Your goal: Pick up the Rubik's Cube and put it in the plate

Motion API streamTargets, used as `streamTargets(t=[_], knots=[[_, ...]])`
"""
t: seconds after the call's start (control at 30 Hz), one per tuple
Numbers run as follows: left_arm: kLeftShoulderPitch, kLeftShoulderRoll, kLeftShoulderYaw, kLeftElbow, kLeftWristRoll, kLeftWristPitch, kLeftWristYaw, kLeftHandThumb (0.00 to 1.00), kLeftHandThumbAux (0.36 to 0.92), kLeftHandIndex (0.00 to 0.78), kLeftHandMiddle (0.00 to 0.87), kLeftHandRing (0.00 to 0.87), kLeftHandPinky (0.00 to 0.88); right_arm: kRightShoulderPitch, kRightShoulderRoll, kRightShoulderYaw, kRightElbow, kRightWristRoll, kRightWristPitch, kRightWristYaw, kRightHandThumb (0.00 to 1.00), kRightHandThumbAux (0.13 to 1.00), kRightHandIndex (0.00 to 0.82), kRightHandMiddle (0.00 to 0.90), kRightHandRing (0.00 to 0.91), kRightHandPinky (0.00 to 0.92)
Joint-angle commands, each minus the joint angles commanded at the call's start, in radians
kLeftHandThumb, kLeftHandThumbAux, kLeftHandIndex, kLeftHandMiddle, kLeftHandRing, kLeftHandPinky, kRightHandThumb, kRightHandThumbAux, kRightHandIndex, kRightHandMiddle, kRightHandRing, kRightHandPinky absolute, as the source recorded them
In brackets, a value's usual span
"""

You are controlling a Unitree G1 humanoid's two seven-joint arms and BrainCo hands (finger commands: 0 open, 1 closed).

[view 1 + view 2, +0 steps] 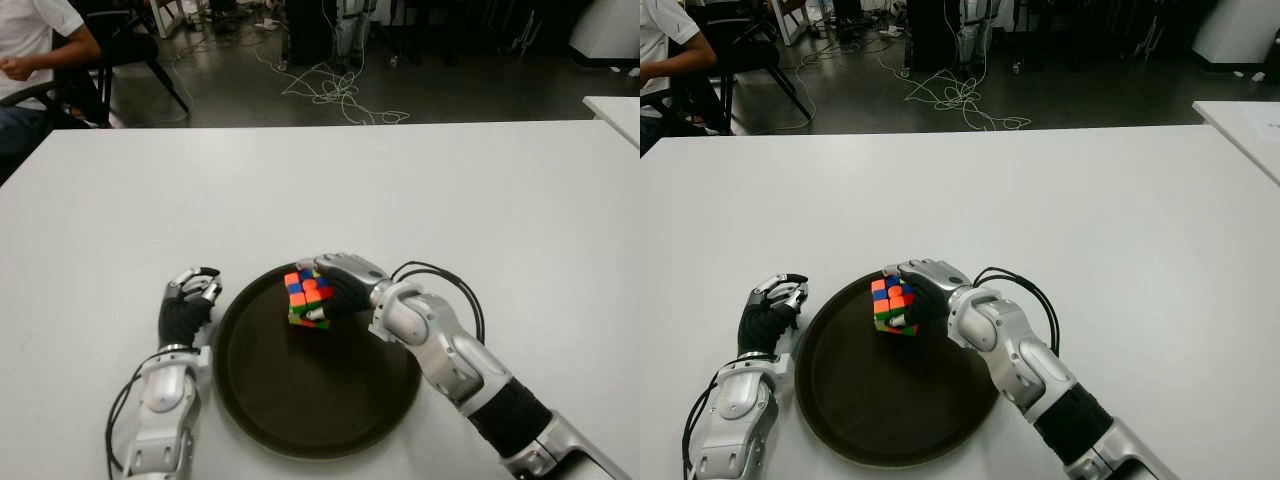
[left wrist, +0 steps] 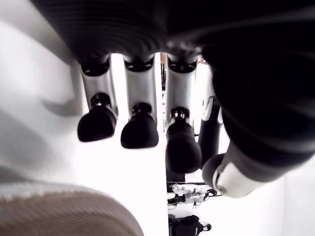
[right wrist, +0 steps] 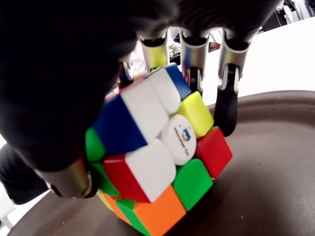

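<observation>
The right hand (image 1: pixel 335 290) has its fingers wrapped around the cube (image 1: pixel 307 298), which sits tilted over the far part of the plate (image 1: pixel 260 420), inside its rim; the right wrist view shows the cube's lowest corner close to the dark plate surface, though I cannot tell whether it actually touches. So the pick-up looks done and the carry nearly so, and what seems left is to settle the cube flat, let go and draw the hand clear. The left hand (image 1: pixel 188 298) shows just left of the plate, fingers loosely curled and holding nothing.
</observation>
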Motion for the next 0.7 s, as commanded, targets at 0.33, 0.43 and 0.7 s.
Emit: streamTargets(t=[0.33, 0.43, 0.7], knots=[[-0.001, -0.006, 0.006, -0.001, -0.002, 0.006, 0.008, 0.706, 0.707, 0.442, 0.793, 0.809, 0.788, 0.012, -0.019, 0.011, -0.069, -0.031, 0.041, 0.066, 0.694, 0.733, 0.424, 0.618, 0.633, 0.617], [-0.002, -0.005, 0.006, 0.001, -0.002, 0.006, 0.007, 0.706, 0.707, 0.442, 0.791, 0.808, 0.787, 0.011, -0.023, 0.011, -0.075, -0.026, 0.043, 0.083, 0.695, 0.732, 0.426, 0.638, 0.658, 0.655], [-0.006, -0.001, 0.007, 0.008, -0.003, 0.008, 0.003, 0.707, 0.707, 0.443, 0.793, 0.806, 0.784, 0.019, -0.037, 0.01, -0.113, -0.021, 0.046, 0.122, 0.688, 0.735, 0.425, 0.579, 0.59, 0.562]])
